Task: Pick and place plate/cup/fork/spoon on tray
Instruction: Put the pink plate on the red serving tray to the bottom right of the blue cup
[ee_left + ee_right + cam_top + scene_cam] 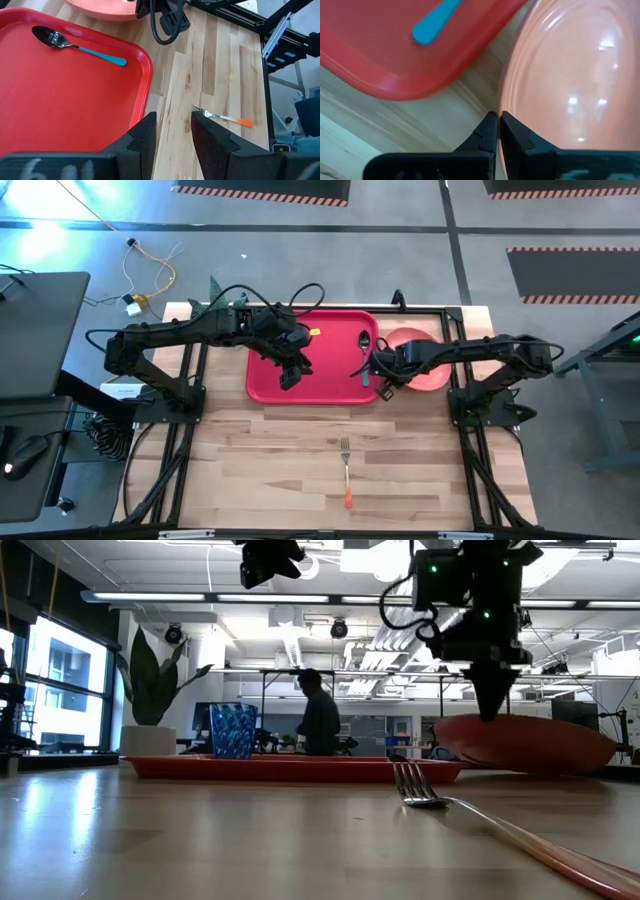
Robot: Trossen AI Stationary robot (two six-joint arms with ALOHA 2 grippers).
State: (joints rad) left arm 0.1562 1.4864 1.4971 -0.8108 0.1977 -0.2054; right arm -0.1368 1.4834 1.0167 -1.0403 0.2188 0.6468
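The red tray (310,365) lies at the middle of the table's far half. The teal-handled spoon (363,350) lies on the tray's right part, and the blue cup (232,730) stands on the tray. The coral plate (425,360) sits just right of the tray. The fork (346,470) with the orange-red handle lies on the bare wood nearer the front edge. My left gripper (290,375) hangs open and empty over the tray (65,85). My right gripper (385,388) is shut on the plate's rim beside the tray's right edge. My right gripper pinches the plate's raised rim (512,100) between its two fingers, on the side that faces the tray. The fingers (490,705) come from above and point down. The plate (530,745) looks slightly higher on the held side; whether it is clear of the table, I cannot tell.
A white pot with a green plant (150,735) stands at the table's far left corner. Bare wood lies all around the fork. Black frame rails run along both sides of the table. A person (318,720) stands in the room behind.
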